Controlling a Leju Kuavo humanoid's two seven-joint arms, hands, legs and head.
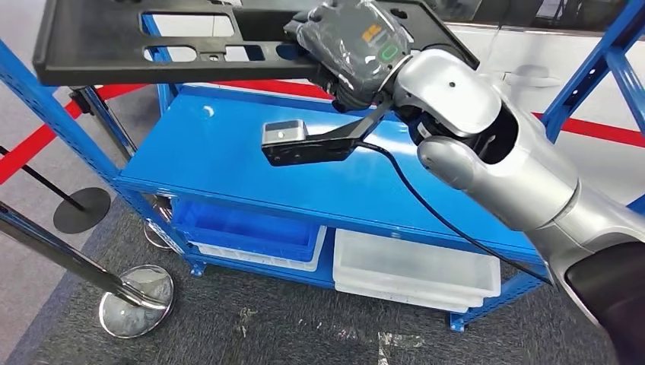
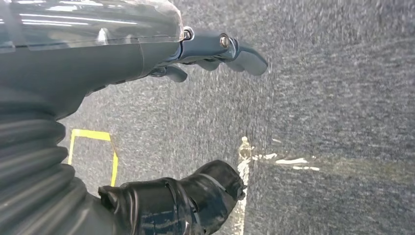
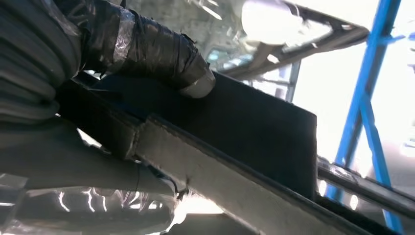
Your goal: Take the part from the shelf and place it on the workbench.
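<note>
A blue steel shelf (image 1: 228, 163) stands on grey carpet (image 1: 304, 327). Above it, the flat black part (image 1: 114, 46), pierced with cut-outs, hangs in the right hand (image 1: 354, 53), whose wrapped fingers (image 3: 147, 49) clamp its edge. The left hand (image 2: 195, 122) hangs over carpet, fingers apart, grasping nothing.

blue shelf (image 1: 205, 156) | lower level: blue bin (image 1: 243, 228), white bin (image 1: 414, 270) | grey carpet (image 1: 304, 327)
</note>
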